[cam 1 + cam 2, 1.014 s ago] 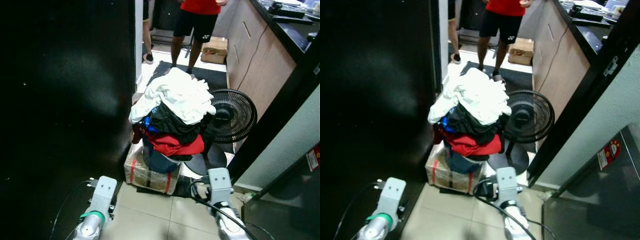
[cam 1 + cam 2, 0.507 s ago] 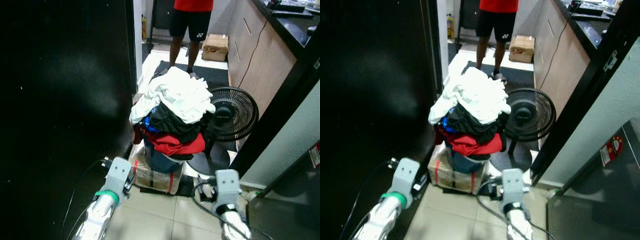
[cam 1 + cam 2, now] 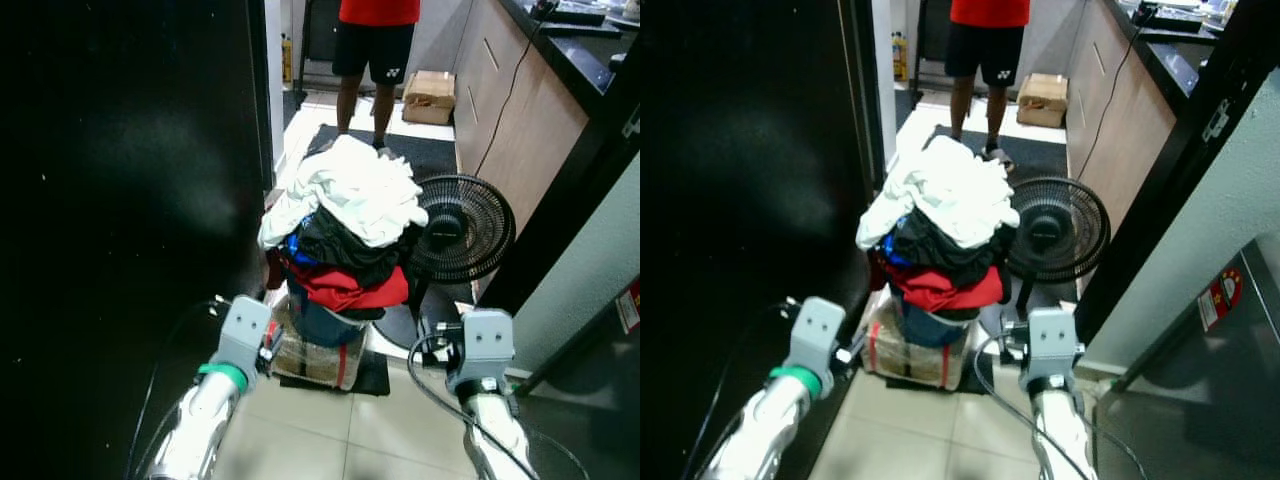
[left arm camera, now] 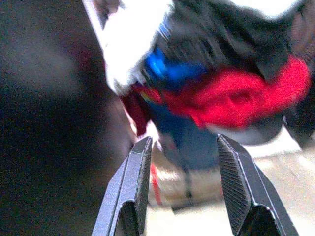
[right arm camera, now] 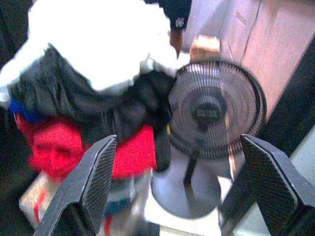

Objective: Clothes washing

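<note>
A heap of clothes stands on the floor ahead: white garments [image 3: 355, 190] on top, black ones [image 3: 345, 245] under them, then a red one [image 3: 345, 288]. They overflow a blue bucket [image 3: 325, 322] that sits on a tape-wrapped box [image 3: 312, 358]. My left wrist [image 3: 243, 335] is raised just left of the box. In the left wrist view my left gripper [image 4: 182, 187] is open, facing the bucket and red cloth [image 4: 236, 98]. My right wrist [image 3: 483, 345] is up below the fan. My right gripper [image 5: 179, 182] is wide open, holding nothing.
A black floor fan [image 3: 462, 228] stands right beside the pile. A black panel [image 3: 120, 200] walls off the left. A wooden counter [image 3: 510, 100] runs along the right, above a grey appliance [image 3: 1200, 400]. A person [image 3: 378, 40] stands on a dark mat [image 3: 420, 152] beyond, near a cardboard box [image 3: 430, 95].
Both arms have lifted and reached forward towards the pile, the left close to the wrapped box, the right up under the fan. The head view has shifted slightly.
</note>
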Robot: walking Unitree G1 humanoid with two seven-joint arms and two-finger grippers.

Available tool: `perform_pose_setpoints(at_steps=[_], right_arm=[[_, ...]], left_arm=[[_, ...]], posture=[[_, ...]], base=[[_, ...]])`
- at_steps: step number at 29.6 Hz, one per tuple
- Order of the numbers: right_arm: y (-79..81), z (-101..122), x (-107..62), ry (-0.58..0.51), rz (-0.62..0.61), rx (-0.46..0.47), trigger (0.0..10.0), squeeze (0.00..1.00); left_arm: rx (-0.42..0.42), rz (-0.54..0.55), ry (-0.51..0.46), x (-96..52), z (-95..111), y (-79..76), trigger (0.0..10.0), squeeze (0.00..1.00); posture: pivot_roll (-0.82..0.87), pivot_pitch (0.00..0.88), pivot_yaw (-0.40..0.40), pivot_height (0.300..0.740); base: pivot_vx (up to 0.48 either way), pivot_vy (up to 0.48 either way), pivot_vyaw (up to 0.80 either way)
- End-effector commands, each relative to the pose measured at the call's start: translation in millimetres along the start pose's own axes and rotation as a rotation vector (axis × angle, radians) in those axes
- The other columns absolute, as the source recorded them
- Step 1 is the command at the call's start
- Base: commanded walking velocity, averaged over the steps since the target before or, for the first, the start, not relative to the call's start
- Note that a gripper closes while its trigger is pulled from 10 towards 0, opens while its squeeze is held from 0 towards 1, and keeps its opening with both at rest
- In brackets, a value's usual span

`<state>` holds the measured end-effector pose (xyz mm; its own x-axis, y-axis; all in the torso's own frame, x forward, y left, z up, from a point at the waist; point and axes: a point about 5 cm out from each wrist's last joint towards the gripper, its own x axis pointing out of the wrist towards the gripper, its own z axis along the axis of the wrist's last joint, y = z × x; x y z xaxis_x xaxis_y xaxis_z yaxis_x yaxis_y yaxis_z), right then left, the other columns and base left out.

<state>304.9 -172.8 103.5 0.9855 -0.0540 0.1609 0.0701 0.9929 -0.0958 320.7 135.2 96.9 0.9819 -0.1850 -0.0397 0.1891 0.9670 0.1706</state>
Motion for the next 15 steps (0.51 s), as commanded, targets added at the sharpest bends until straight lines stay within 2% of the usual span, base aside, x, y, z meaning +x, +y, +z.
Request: perform_pose_setpoints(at_steps=[1, 3, 4, 6, 10, 11, 12, 13, 15], right_arm=[[7.1, 0, 1.6, 0.013, 0.026, 0.011, 10.0, 0.0], [17.4, 16, 11.4, -0.041, 0.068, 0.019, 10.0, 0.0], [17.4, 16, 11.4, -0.041, 0.068, 0.019, 10.0, 0.0], [22.9, 37, 20.7, -0.11, 0.085, 0.047, 10.0, 0.0], [28.0, 51, 23.3, -0.144, 0.127, 0.061, 10.0, 0.0], [35.5, 56, 20.4, -0.158, 0.205, 0.044, 10.0, 0.0], [35.5, 56, 20.4, -0.158, 0.205, 0.044, 10.0, 0.0], [43.2, 57, 14.5, -0.17, 0.3, -0.007, 10.0, 0.0], [49.6, 53, 2.6, -0.164, 0.404, -0.038, 10.0, 0.0]], left_arm=[[-0.023, 0.03, -0.025, 2.1, 8, 4.1, 10.0, 0.0], [-0.047, 0.07, -0.063, 6.8, 21, 9.2, 10.0, 0.0], [-0.047, 0.07, -0.063, 6.8, 21, 9.2, 10.0, 0.0], [-0.063, 0.094, -0.105, 10.7, 34, 13.2, 10.0, 0.0], [-0.069, 0.099, -0.131, 12.5, 43, 16.1, 10.0, 0.0], [-0.067, 0.092, -0.152, 13.3, 50, 18.1, 10.0, 0.0], [-0.067, 0.092, -0.152, 13.3, 50, 18.1, 10.0, 0.0], [-0.069, 0.091, -0.168, 13.4, 55, 19.9, 10.0, 0.0], [-0.076, 0.084, -0.175, 12.1, 58, 18.8, 10.0, 0.0]], posture=[[0.05, 0.0, 0.017, 0.74], [0.05, 0.0, 0.017, 0.74], [0.05, 0.0, 0.017, 0.74], [0.06, 0.0, 0.011, 0.74], [0.06, 0.0, -0.002, 0.74], [0.06, 0.0, -0.004, 0.74], [0.06, 0.0, -0.004, 0.74], [0.06, 0.0, 0.009, 0.74], [0.06, 0.0, 0.009, 0.74]], base=[[0.0, 0.0, 0.0], [0.0, 0.0, 0.0], [0.0, 0.0, 0.0], [0.0, 0.0, 0.0], [0.0, 0.0, 0.0], [0.0, 0.0, 0.0], [0.0, 0.0, 0.0], [0.0, 0.0, 0.0], [0.0, 0.0, 0.0]])
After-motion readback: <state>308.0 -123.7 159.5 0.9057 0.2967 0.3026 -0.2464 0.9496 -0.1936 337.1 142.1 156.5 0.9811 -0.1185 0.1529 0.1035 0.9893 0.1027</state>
